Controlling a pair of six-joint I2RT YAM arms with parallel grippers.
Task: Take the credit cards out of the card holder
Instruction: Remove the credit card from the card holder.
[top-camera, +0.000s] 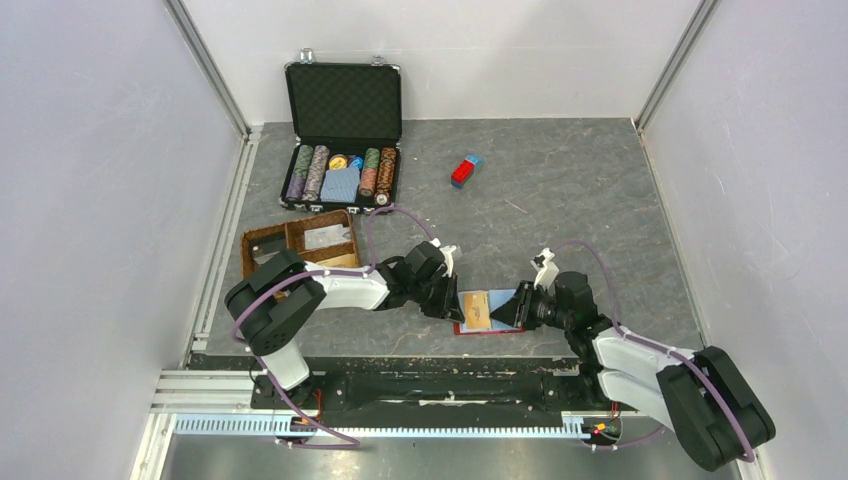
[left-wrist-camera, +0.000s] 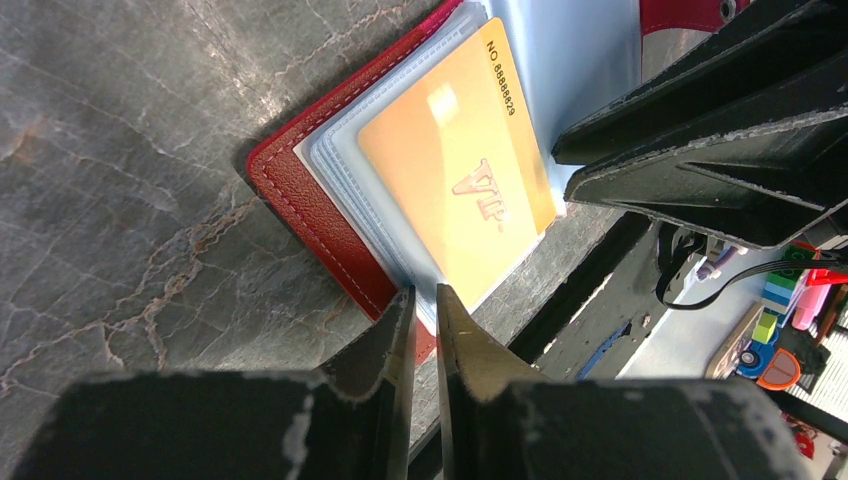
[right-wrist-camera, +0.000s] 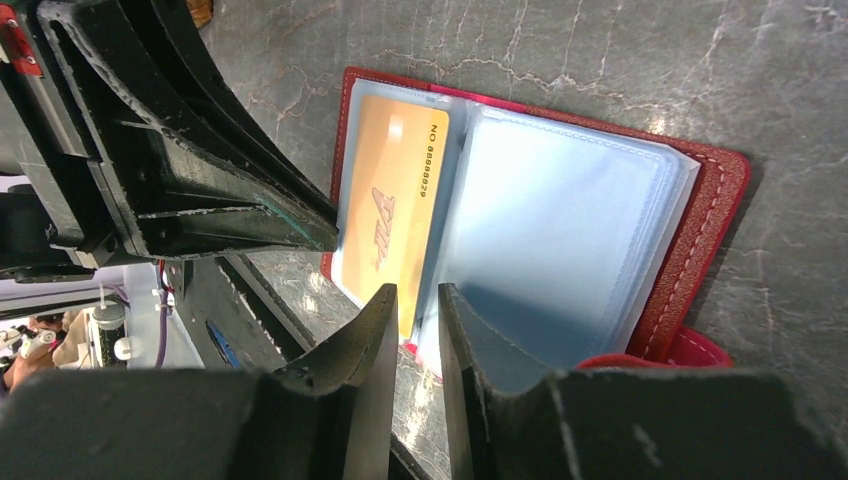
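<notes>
The card holder (top-camera: 488, 328) lies open on the table between my two grippers, its dark red cover (left-wrist-camera: 310, 215) facing down and its clear sleeves facing up. One credit card (left-wrist-camera: 455, 170), orange-yellow with "VIP" on it, sits in the top sleeve on the left half (right-wrist-camera: 390, 210). My left gripper (left-wrist-camera: 420, 292) is closed to a narrow gap on the near corner of the sleeves and cover. My right gripper (right-wrist-camera: 415, 290) is slightly open at the near edge of the holder's middle fold, with nothing between its fingers. The right half shows only pale blue-grey sleeves (right-wrist-camera: 570, 210).
An open black case (top-camera: 342, 150) with poker chips and a blue deck stands at the back left. In front of it is a brown wooden tray (top-camera: 300, 245). A red-and-blue block (top-camera: 465, 170) lies at the back centre. The table's black front rail (top-camera: 440, 375) runs just below the holder.
</notes>
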